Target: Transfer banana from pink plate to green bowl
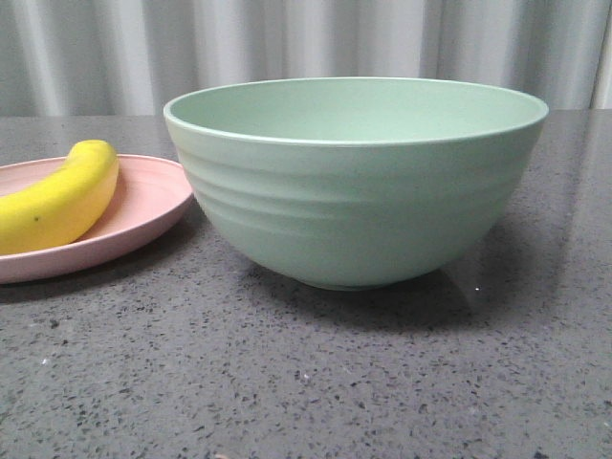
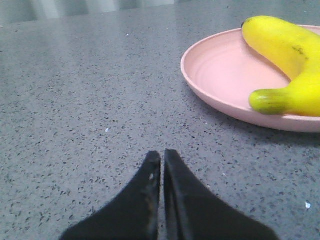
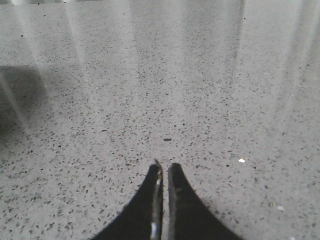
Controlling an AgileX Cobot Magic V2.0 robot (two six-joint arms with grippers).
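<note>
The yellow banana lies on the pink plate at the left of the front view. The large green bowl stands right of the plate, empty as far as I see. Neither gripper shows in the front view. In the left wrist view my left gripper is shut and empty above the bare table, with the plate and the banana ahead and off to one side. In the right wrist view my right gripper is shut and empty over bare table.
The grey speckled tabletop runs under everything. A pale curtain hangs behind the table. A dark shadow falls at one edge of the right wrist view.
</note>
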